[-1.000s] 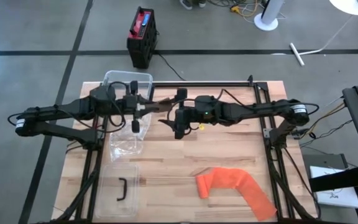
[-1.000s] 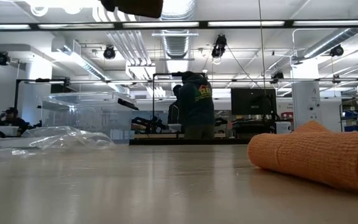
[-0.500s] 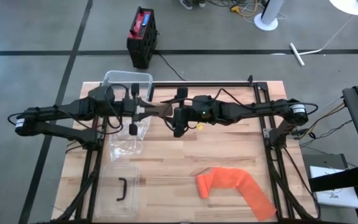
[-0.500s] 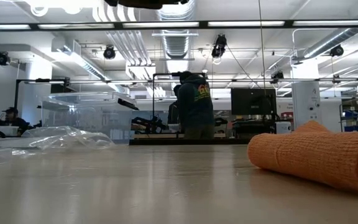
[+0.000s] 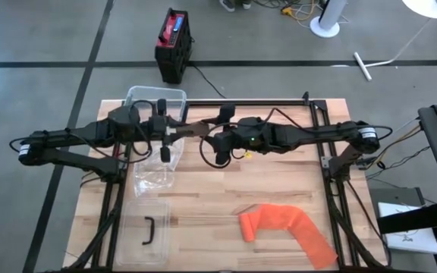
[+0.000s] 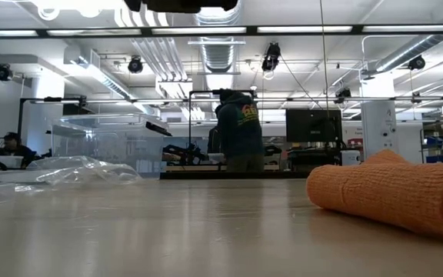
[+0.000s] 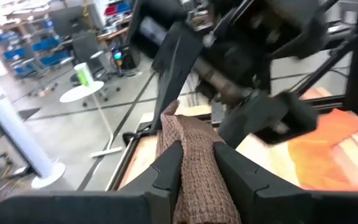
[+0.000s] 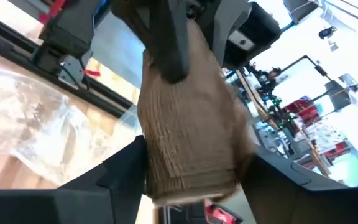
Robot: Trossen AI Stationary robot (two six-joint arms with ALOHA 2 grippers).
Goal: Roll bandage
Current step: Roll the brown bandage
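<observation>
Orange bandage [image 5: 285, 229] near front, plastic bag [image 5: 154, 171] beside clear bin [image 5: 156, 98].

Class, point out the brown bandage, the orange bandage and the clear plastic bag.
Brown woven bandage [image 7: 194, 165], left wrist view: its strip between the fingers.
Orange crepe bandage [image 5: 283, 221], high view: its middle.
Clear crinkled plastic bag [image 5: 154, 176], high view: its centre.

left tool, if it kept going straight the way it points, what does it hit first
Most likely the right tool, which faces it just past the brown bandage that the left tool is shut on; the depth between them is unclear.
</observation>
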